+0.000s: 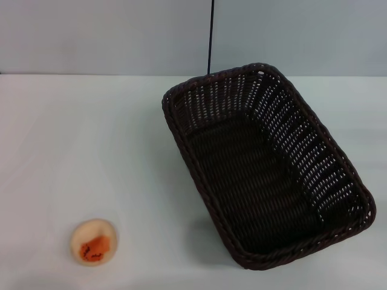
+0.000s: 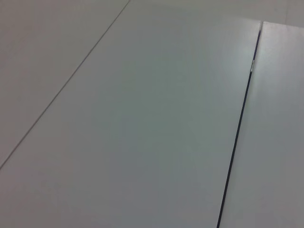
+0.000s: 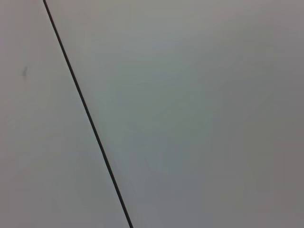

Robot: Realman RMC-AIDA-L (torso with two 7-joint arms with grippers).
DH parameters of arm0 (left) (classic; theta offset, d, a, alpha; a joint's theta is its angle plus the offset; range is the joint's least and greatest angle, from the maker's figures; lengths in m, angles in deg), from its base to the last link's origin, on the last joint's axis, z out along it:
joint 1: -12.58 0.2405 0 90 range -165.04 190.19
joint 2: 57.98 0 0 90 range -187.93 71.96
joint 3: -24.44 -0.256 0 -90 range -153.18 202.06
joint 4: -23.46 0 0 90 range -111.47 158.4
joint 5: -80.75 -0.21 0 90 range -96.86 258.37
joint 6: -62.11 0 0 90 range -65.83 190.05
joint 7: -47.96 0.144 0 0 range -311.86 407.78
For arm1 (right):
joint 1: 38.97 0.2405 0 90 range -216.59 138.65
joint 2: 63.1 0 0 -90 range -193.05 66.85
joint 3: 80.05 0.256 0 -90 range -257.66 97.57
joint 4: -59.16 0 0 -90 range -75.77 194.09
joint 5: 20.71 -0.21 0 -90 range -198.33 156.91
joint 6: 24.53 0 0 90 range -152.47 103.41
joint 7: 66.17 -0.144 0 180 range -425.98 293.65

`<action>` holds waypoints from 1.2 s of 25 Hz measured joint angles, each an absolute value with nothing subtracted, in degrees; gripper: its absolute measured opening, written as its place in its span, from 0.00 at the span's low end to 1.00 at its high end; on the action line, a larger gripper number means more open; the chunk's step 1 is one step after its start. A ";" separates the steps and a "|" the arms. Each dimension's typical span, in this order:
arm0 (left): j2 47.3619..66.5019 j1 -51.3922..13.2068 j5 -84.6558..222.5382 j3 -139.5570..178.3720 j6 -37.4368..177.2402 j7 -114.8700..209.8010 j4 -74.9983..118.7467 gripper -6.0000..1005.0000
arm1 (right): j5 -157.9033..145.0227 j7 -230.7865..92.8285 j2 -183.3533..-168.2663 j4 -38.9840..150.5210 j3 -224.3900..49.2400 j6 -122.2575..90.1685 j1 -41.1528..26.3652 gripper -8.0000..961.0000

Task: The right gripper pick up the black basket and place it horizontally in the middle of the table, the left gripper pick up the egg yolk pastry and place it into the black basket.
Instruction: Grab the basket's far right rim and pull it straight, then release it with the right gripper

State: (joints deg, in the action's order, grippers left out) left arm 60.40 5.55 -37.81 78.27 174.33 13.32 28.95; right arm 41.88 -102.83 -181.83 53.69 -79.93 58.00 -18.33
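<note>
From the head view we see the black basket [image 1: 266, 166] lying upright and open on the white desk [image 1: 91, 139]. It sits right of the middle and is turned at a slant: one short end reaches toward the far edge, the other toward the near right corner. Its inside holds nothing that we can make out. Behind its far rim a thin dark line [image 1: 210, 36] runs straight up the pale wall.

The egg yolk pastry [image 1: 94, 242] rests on the desk near the near left corner, well apart from the basket, with its orange-red patch facing up.

Neither the left gripper nor the right gripper appears in the head view, and neither arm shows there.

The two wrist views give us something quite different from the head view: no basket and no pastry, only plain pale flat surfaces. In the left wrist view a dark seam [image 2: 237, 137] crosses the surface, with a fainter line [image 2: 61, 90] off to one side. In the right wrist view a single dark seam [image 3: 85, 109] runs across at a slant. Neither wrist view shows its own fingers, so we cannot tell whether either pair stands apart or together.
</note>
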 joint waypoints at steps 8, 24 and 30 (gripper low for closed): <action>60.37 5.48 -37.94 78.17 173.87 13.33 29.15 0.47 | 41.88 -103.25 -181.66 53.54 -79.98 56.88 -18.26 0.51; 60.28 5.58 -38.25 77.88 173.58 13.13 28.82 0.71 | 65.24 -141.42 -179.19 29.02 -97.30 56.82 -18.26 0.51; 60.15 5.41 -38.25 77.88 173.18 11.01 28.64 0.71 | 86.91 -172.61 -175.17 6.61 -102.01 71.55 -14.29 0.51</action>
